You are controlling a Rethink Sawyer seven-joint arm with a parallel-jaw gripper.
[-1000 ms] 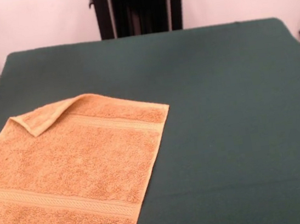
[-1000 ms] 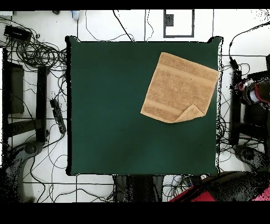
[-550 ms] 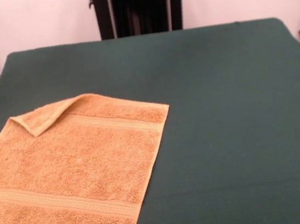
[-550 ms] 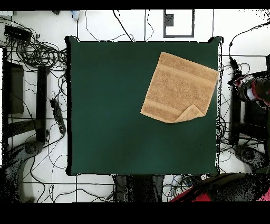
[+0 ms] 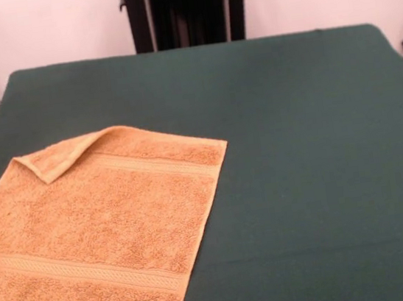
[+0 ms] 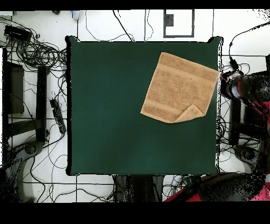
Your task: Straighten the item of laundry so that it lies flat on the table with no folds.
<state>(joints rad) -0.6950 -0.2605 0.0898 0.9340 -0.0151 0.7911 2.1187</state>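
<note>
Just off the table (image 6: 105,105) beside the towel (image 6: 179,87) hangs the gripper (image 6: 234,87).

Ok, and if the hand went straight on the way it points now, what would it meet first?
Hard to say: the hand shows only overhead, a dark shape just off the table edge, its heading unclear.
</note>
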